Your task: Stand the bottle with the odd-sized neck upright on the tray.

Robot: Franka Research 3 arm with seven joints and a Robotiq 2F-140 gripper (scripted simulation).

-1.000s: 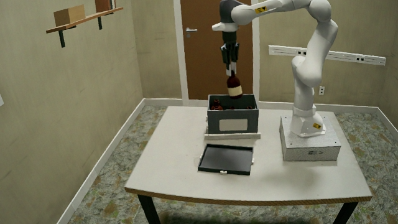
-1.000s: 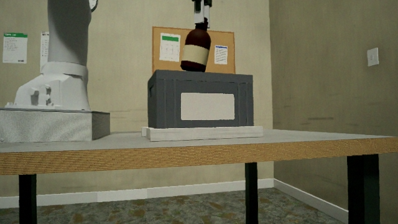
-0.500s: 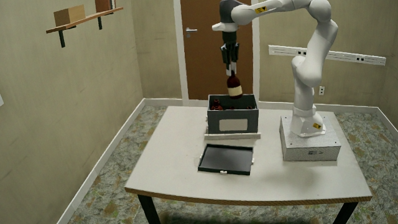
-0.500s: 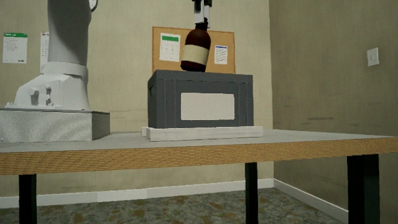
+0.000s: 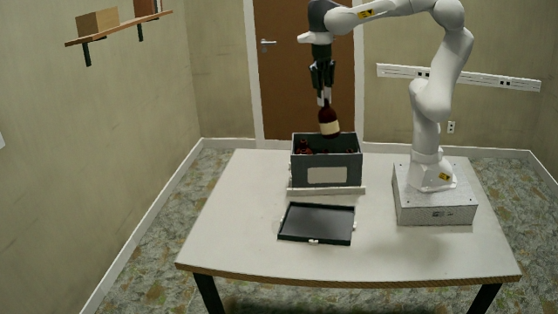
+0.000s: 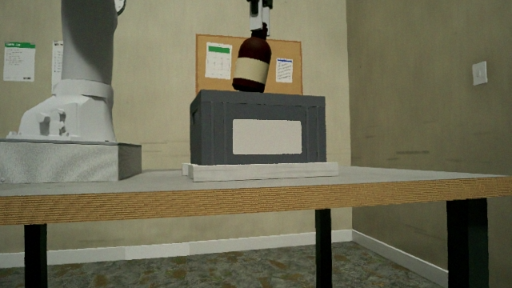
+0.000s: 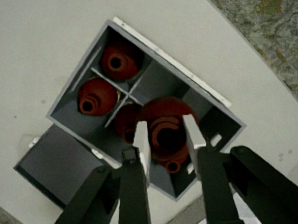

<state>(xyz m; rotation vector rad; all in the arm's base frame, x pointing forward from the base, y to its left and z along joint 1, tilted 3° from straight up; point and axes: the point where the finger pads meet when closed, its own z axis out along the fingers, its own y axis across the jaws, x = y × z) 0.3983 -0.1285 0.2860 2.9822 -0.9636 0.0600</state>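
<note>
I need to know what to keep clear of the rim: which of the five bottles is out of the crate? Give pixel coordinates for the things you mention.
The tilted one in the claw (image 5: 324,103) (image 6: 261,30) (image 7: 166,131); the other four sit down in the crate (image 5: 301,171) (image 6: 212,136) (image 7: 80,75).

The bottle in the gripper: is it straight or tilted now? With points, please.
Tilted. The bottle (image 5: 329,122) (image 6: 252,66) (image 7: 167,107) leans below the gripper (image 5: 323,102) (image 6: 260,29) (image 7: 166,132), its base off to one side.

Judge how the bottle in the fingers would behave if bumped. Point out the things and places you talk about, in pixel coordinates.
The brown bottle (image 5: 328,117) (image 6: 252,60) (image 7: 167,105) would probably swing, since it already hangs tilted, pinched only at the neck. Its glossy, glass-like body looks rigid, and might chip against the crate (image 5: 326,170) (image 6: 212,132) (image 7: 80,65).
</note>
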